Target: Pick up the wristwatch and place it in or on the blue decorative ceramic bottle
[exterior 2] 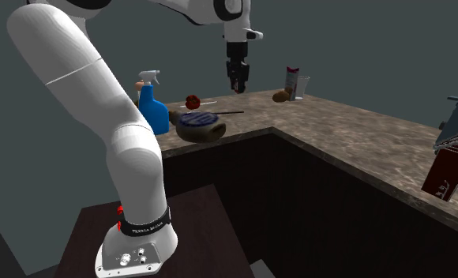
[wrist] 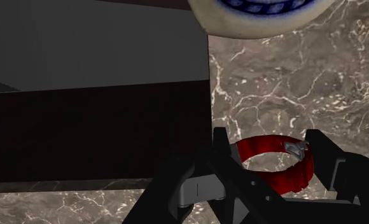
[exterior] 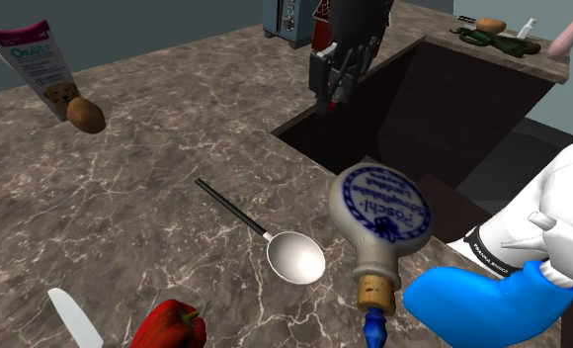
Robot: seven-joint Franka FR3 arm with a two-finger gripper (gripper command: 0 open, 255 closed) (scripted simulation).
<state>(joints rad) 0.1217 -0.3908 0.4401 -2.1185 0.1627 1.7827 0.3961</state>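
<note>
The hand (wrist: 267, 137) is clasping the wristwatch (wrist: 290, 177), a red band with a small silvery piece on it, its two black fingers (wrist: 220, 149) pressing in on the loop from either side. In the second exterior view the hand (exterior 2: 235, 81) is hanging fingers-down in the air, clear of the dark marbled surface (exterior 2: 354, 126), so the watch is being carried off the surface rather than lying on it. In the shoulder view the hand (exterior: 326, 97) is hovering near the edge of the surface (exterior: 126, 198), where a dark recess is opening beside it. The bottle (exterior: 378, 213) is lying on its side on the surface, pale grey with a round blue printed emblem facing up and a cork (exterior: 377, 293) in its neck, which is pointing toward the shoulder view's bottom edge. In the wrist view the bottle's rounded pale body (wrist: 266, 16) is showing beyond the fingertips, apart from the watch. A metal spoon (exterior: 294, 255) is resting just beside the bottle, a blue spray bottle (exterior: 482, 306) is standing near the cork, and a red pepper (exterior: 171, 326) is sitting toward the shoulder view's lower left.
</note>
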